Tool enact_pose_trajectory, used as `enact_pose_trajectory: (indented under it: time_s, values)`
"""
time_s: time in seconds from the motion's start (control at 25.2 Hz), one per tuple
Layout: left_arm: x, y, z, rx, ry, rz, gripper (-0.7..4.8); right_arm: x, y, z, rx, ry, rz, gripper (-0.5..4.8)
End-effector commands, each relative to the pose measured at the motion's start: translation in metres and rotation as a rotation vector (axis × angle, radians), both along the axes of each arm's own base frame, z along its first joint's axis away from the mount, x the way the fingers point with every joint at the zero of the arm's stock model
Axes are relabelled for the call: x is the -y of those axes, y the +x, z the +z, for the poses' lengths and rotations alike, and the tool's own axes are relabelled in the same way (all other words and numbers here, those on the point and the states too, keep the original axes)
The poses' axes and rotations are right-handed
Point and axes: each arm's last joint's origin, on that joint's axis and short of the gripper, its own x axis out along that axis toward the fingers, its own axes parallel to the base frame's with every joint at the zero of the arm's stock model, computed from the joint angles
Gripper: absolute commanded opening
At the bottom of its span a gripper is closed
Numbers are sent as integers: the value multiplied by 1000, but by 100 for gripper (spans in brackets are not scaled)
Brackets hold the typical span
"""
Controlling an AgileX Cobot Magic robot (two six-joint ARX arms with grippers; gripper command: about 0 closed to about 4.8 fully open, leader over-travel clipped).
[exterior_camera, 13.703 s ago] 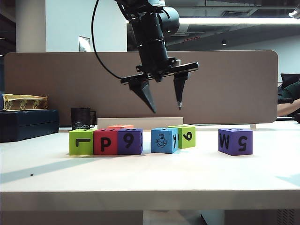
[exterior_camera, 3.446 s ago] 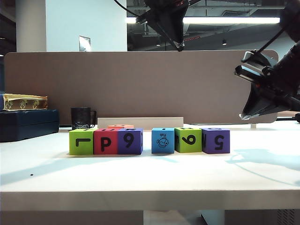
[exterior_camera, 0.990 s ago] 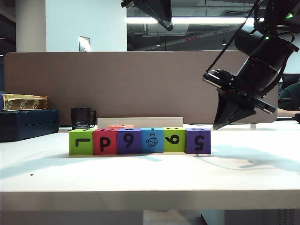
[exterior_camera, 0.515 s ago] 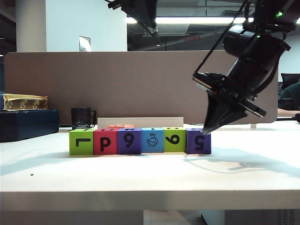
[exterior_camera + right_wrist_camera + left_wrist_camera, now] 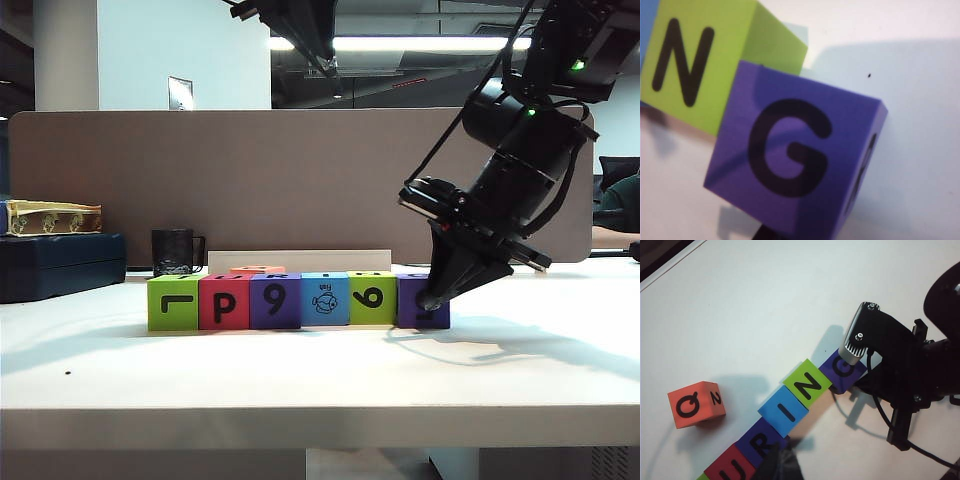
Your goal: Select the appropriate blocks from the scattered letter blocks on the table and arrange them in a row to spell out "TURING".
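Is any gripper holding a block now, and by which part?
No. The right gripper only meets the purple G block at the row's end; the left gripper hangs high, shut, empty.

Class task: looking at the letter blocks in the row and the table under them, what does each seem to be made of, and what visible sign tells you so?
Letter blocks: probably foam or painted wood; matte, glare-free faces and slightly soft edges, as on the purple G block. Table: likely laminate board; smooth white top with faint sheen and a thick front edge.

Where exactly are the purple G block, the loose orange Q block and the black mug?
purple G block point(image 5: 790, 165): right wrist view, top face, on the G.
orange Q block point(image 5: 690, 405): left wrist view, top face, on the Q.
black mug point(image 5: 173, 251): exterior view, side wall.
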Motion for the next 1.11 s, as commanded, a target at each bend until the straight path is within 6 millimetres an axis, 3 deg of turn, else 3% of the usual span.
enact_pose_trajectory:
  time_s: [0.04,0.63,1.11]
  values:
    - [-2,-2,4,9,-3,2,-6,-2,4,5,60,18,4,-1]
    - [-2,-2,4,9,-3,1,-6,-3,9,7,119,15,-9,-1]
    - [-2,-2,4,12,1,-3,-6,-4,2,6,27,83,48,-1]
